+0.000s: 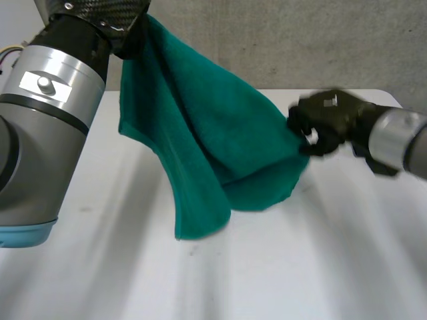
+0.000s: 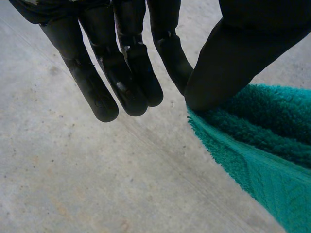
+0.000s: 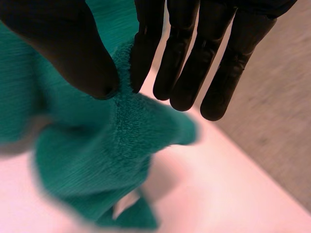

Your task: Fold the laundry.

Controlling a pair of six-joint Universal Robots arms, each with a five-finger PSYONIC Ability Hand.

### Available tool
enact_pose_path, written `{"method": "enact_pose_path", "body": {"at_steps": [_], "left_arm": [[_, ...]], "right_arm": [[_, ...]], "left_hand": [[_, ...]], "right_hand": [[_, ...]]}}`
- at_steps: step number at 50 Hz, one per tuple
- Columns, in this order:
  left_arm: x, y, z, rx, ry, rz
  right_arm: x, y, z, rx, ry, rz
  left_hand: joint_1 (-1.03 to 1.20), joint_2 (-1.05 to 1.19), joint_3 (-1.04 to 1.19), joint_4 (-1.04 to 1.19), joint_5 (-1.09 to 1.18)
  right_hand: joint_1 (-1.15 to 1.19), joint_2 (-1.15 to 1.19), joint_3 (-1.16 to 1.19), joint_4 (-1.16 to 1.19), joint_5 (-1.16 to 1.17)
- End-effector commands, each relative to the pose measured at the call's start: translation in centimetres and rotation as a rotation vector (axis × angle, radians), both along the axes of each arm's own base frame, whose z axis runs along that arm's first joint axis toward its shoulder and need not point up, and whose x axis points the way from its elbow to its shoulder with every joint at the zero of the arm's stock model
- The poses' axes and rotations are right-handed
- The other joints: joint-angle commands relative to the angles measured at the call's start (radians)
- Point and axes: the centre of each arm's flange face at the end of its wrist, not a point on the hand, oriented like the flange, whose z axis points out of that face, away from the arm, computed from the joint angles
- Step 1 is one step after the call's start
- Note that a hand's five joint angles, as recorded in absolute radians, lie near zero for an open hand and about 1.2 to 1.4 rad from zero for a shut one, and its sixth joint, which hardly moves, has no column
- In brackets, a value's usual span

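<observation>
One teal-green terry towel (image 1: 213,147) hangs over the middle of the one white table (image 1: 300,267), its lower end close to the surface. Beyond, the left hand (image 2: 126,82) pinches a top corner between thumb and finger, and the right hand (image 1: 327,123), toward the far right corner, nips another edge. Either of the two thin pinches could slip, dropping the towel in a heap

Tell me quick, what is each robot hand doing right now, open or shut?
Left robot hand: shut, pinching the towel edge between thumb and finger.
Right robot hand: shut, pinching the towel between thumb and finger.
</observation>
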Motion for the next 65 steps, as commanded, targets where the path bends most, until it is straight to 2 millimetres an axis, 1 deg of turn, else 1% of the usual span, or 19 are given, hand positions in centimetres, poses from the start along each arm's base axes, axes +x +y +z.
{"method": "enact_pose_path", "body": {"at_steps": [1, 4, 6, 7, 9, 12, 15, 20, 25, 27, 30, 37, 45, 49, 51, 53, 57, 61, 65], "left_arm": [[-0.8, -1.0, -2.3, 0.054, -0.037, -0.006], [-1.1, -1.4, -3.3, 0.077, -0.054, -0.005], [-1.3, -1.7, -4.0, 0.092, -0.064, -0.005], [-1.4, -1.8, -4.2, 0.097, -0.067, -0.005], [-1.4, -2.0, -4.8, 0.111, -0.074, 0.001], [-1.3, -1.9, -5.7, 0.136, -0.092, 0.001], [-1.1, -1.5, -6.6, 0.159, -0.108, -0.002], [-0.8, -0.8, -8.3, 0.201, -0.14, -0.005], [-0.2, 0.0, -9.0, 0.221, -0.153, -0.004], [-0.1, 0.2, -8.9, 0.22, -0.151, -0.004], [0.2, 0.7, -8.4, 0.208, -0.142, -0.003], [1.2, 2.4, -5.4, 0.134, -0.087, -0.011], [2.3, 4.3, -2.1, 0.046, -0.028, -0.017], [2.5, 4.7, -1.4, 0.026, -0.016, -0.017], [2.5, 4.7, -1.4, 0.023, -0.018, -0.016], [2.6, 4.8, -1.3, 0.021, -0.018, -0.015], [2.5, 4.7, -1.4, 0.021, -0.021, -0.017], [2.5, 4.2, -1.7, 0.028, -0.029, -0.007], [2.7, 3.5, -2.1, 0.042, -0.036, 0.014]], "right_arm": [[-0.6, 8.3, -3.9, 0.215, 0.216, 0.165], [1.1, 10.4, -5.4, 0.3, 0.191, 0.236], [2.5, 11.5, -6.6, 0.344, 0.17, 0.28], [3.0, 11.2, -6.9, 0.341, 0.155, 0.276], [3.0, 9.1, -6.2, 0.276, 0.132, 0.22], [1.5, 5.8, -4.7, 0.217, 0.114, 0.104], [0.5, 4.6, -4.1, 0.205, 0.123, 0.053], [-0.1, 5.1, -3.3, 0.215, 0.123, 0.051], [-1.2, 4.3, -3.9, 0.236, 0.12, 0.009], [-1.9, 3.3, -3.9, 0.228, 0.106, -0.029], [-2.0, 2.7, -4.3, 0.217, 0.09, -0.044], [-1.5, 0.4, -7.5, 0.344, -0.042, -0.126], [-0.8, -1.7, -10.6, 0.46, -0.162, -0.193], [0.4, -1.7, -11.8, 0.53, -0.194, -0.19], [1.3, -1.4, -12.2, 0.554, -0.2, -0.167], [1.7, -1.2, -12.4, 0.574, -0.21, -0.155], [2.1, -0.8, -12.6, 0.592, -0.213, -0.122], [1.9, -1.3, -11.7, 0.533, -0.215, -0.119], [1.6, -1.7, -7.3, 0.353, -0.221, -0.074]], "left_hand": [[0.262, 0.196, 0.201, 0.193, 0.238], [0.262, 0.196, 0.201, 0.193, 0.238], [0.262, 0.196, 0.201, 0.193, 0.238], [0.262, 0.196, 0.201, 0.193, 0.238], [0.262, 0.196, 0.201, 0.193, 0.238], [0.262, 0.196, 0.201, 0.193, 0.238], [0.262, 0.196, 0.201, 0.193, 0.238], [0.262, 0.196, 0.201, 0.193, 0.238], [0.262, 0.196, 0.201, 0.193, 0.238], [0.262, 0.196, 0.201, 0.193, 0.238], [0.262, 0.196, 0.201, 0.193, 0.238], [0.262, 0.196, 0.201, 0.193, 0.238], [0.262, 0.196, 0.201, 0.193, 0.238], [0.262, 0.196, 0.201, 0.193, 0.238], [0.262, 0.196, 0.201, 0.193, 0.238], [0.262, 0.196, 0.201, 0.193, 0.238], [0.262, 0.196, 0.201, 0.193, 0.238], [0.262, 0.196, 0.201, 0.193, 0.238], [0.262, 0.196, 0.201, 0.193, 0.238]], "right_hand": [[0.411, 0.223, 0.213, 0.209, 0.232], [0.411, 0.223, 0.213, 0.209, 0.232], [0.006, -0.183, -0.192, -0.196, -0.174], [-0.31, -0.498, -0.508, -0.512, -0.489], [-0.565, -0.753, -0.763, -0.767, -0.744], [-0.569, -0.757, -0.767, -0.771, -0.748], [-0.557, -0.745, -0.755, -0.759, -0.736], [-0.531, -0.719, -0.729, -0.733, -0.71], [-0.525, -0.713, -0.723, -0.727, -0.704], [-0.539, -0.727, -0.737, -0.741, -0.718], [-0.583, -0.771, -0.781, -0.785, -0.762], [-0.695, -0.883, -0.893, -0.897, -0.874], [-0.66, -0.848, -0.858, -0.862, -0.839], [-0.636, -0.825, -0.834, -0.838, -0.816], [-0.531, -0.719, -0.729, -0.733, -0.71], [-0.373, -0.561, -0.571, -0.575, -0.552], [0.409, 0.221, 0.211, 0.207, 0.23], [0.411, 0.223, 0.213, 0.209, 0.232], [0.411, 0.223, 0.213, 0.209, 0.232]]}}
